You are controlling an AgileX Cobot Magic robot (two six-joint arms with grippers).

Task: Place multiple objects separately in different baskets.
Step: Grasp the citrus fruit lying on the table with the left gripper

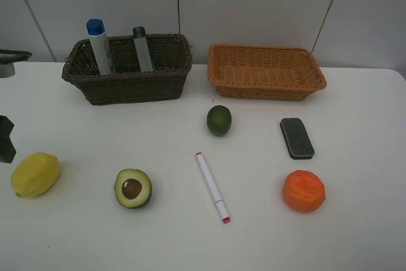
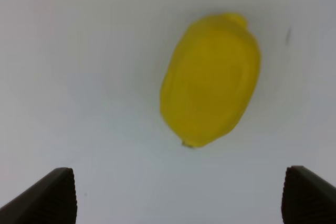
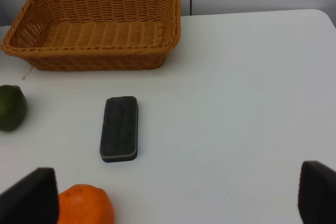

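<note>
Lemon lies at 8 o'clock on the bench before the left tool, jaws wide apart; right tool, equally spread and empty, faces the eraser, orange-tan basket at 1 o'clock.

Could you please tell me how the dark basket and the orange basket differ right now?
Colour: the dark basket is dark brown, the orange basket orange-tan.
Depth: the dark basket has taller walls; the orange basket is shallower.
Contents: the dark basket holds a white bottle and a grey bottle, standing; the orange basket shows nothing inside.
Both are rectangular, woven, side by side on the table.
</note>
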